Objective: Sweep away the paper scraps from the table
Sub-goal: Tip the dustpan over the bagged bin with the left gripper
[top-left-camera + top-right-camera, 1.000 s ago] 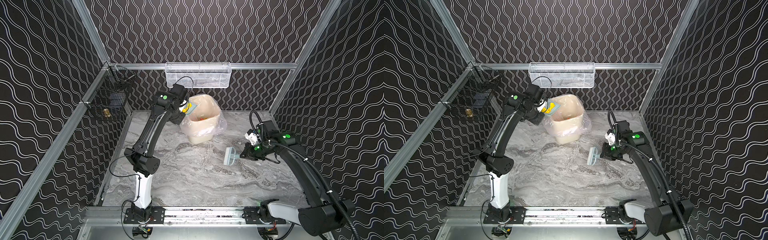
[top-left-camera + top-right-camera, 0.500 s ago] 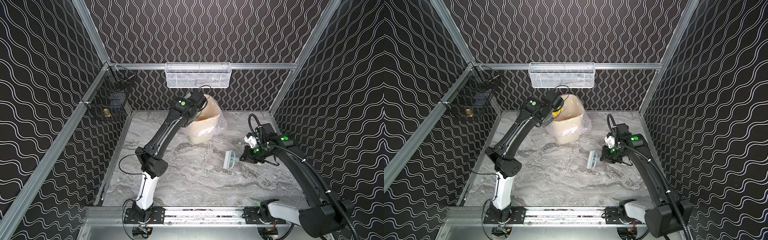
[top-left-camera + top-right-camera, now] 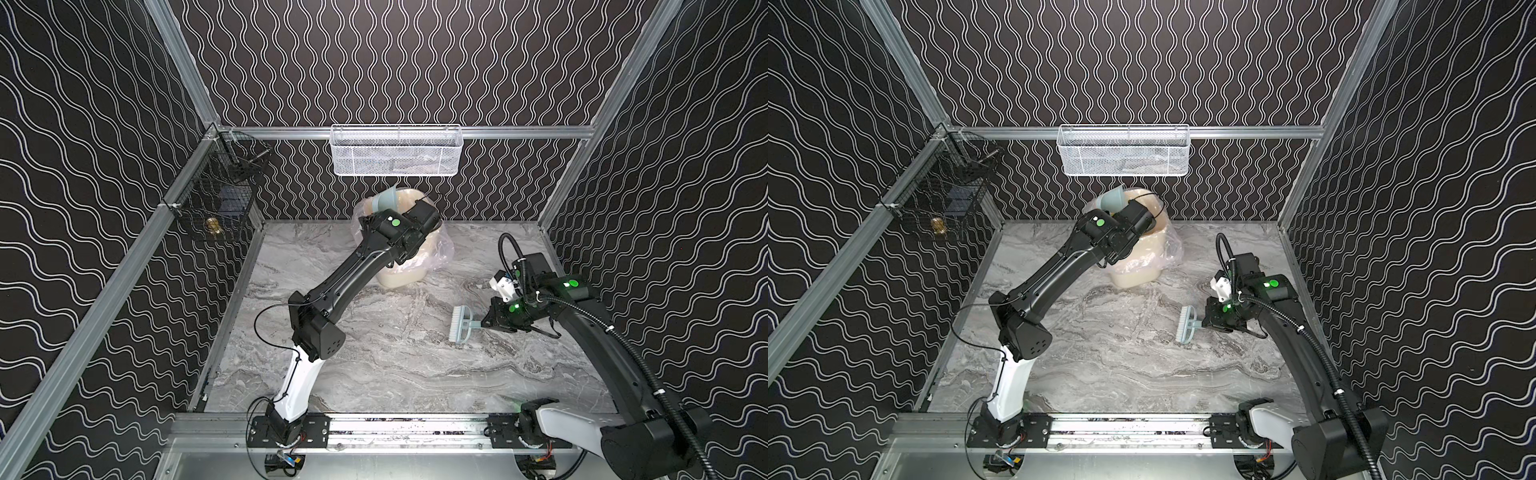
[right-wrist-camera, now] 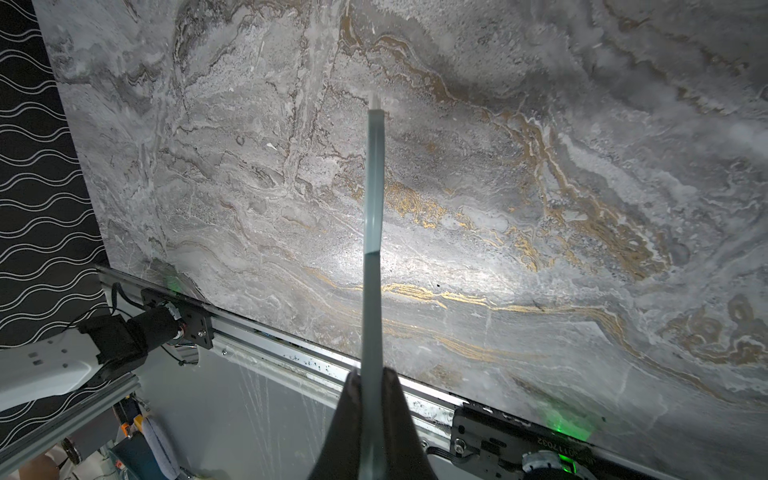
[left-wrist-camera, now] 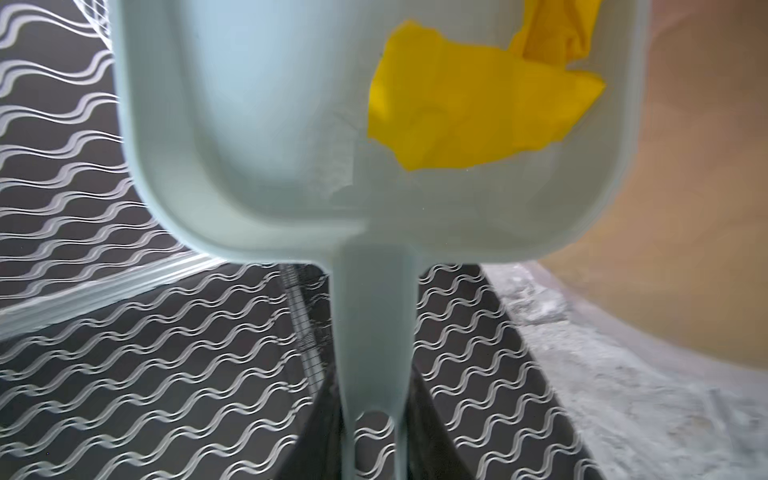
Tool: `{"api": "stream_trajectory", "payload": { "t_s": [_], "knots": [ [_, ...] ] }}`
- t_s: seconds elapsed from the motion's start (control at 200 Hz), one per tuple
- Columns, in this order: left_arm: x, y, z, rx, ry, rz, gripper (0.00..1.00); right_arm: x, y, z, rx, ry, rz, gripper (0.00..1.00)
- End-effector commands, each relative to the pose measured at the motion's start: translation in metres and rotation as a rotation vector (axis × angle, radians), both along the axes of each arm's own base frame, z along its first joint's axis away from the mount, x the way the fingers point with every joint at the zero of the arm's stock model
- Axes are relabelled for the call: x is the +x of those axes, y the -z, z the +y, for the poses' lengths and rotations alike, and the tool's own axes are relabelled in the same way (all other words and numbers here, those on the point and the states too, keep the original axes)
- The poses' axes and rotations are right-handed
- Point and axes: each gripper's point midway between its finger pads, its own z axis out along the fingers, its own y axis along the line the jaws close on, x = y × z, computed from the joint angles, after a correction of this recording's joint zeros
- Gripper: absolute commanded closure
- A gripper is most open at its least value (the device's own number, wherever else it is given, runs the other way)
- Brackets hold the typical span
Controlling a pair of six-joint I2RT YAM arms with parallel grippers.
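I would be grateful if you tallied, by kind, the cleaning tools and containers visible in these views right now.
dustpan: 1
brush: 1
bin: 1
wire baskets: 2 (white wire basket, black wire basket)
Total: 5

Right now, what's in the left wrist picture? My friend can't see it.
A pale blue dustpan fills the view, with yellow paper scraps inside. The left gripper holds its handle. A beige bin shows next to it, a black wavy wall behind.
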Motion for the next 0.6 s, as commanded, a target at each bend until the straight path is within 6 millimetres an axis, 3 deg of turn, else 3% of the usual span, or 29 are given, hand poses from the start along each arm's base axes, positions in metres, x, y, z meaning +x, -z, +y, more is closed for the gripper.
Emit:
{"api": "stream_trajectory", "payload": {
  "t_s": [0.0, 0.16, 0.27, 0.596],
  "knots": [
    [0.002, -0.020, 0.004, 0.084, -0.004, -0.045, 1.00, 0.002, -0.001, 0.000, 0.000, -0.008, -0.020, 1.00],
    [0.009, -0.028, -0.001, 0.112, 0.020, -0.047, 1.00, 0.000, 0.000, -0.001, 0.000, -0.007, -0.029, 1.00],
    [0.013, -0.023, -0.005, 0.152, 0.043, -0.015, 1.00, -0.001, 0.000, -0.002, 0.000, -0.004, -0.035, 1.00],
    [0.006, -0.029, 0.002, 0.141, 0.052, -0.019, 1.00, -0.002, -0.003, -0.003, 0.006, 0.016, -0.065, 1.00]
  ]
}}
